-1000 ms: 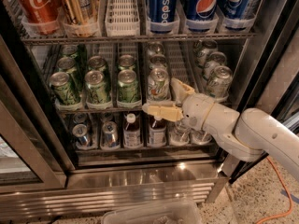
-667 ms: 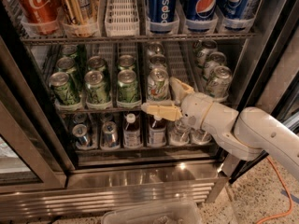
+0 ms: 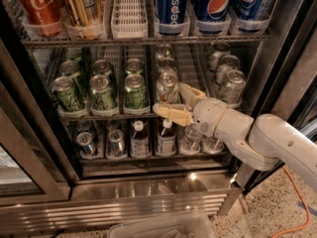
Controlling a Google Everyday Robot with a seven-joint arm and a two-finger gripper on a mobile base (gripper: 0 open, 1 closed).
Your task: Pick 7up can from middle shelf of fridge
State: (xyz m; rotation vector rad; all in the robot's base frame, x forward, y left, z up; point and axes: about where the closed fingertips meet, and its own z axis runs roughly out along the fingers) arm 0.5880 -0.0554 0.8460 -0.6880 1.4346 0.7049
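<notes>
The fridge (image 3: 148, 197) stands open in front of me, with a steel base and a dark interior. On the middle shelf (image 3: 104, 116) a pale silver-white 7up can (image 3: 167, 87) with green print stands at the front of its lane, with more like it behind. My gripper (image 3: 171, 99) reaches in from the right on a white arm. Its tan fingers (image 3: 173, 113) are spread apart, one below and in front of the can, the other at the can's right side. The jaws are open and hold nothing.
Dark green cans (image 3: 103, 91) fill the lanes to the left and silver cans (image 3: 230, 87) the right lane. Pepsi cans (image 3: 170, 6) and a Coke can (image 3: 39, 6) stand above. Small bottles (image 3: 140, 138) and cans fill the bottom rack. An orange cable (image 3: 297, 207) lies on the floor.
The gripper has edged slightly toward the 7up can and begun to close; otherwise nothing has visibly changed.
</notes>
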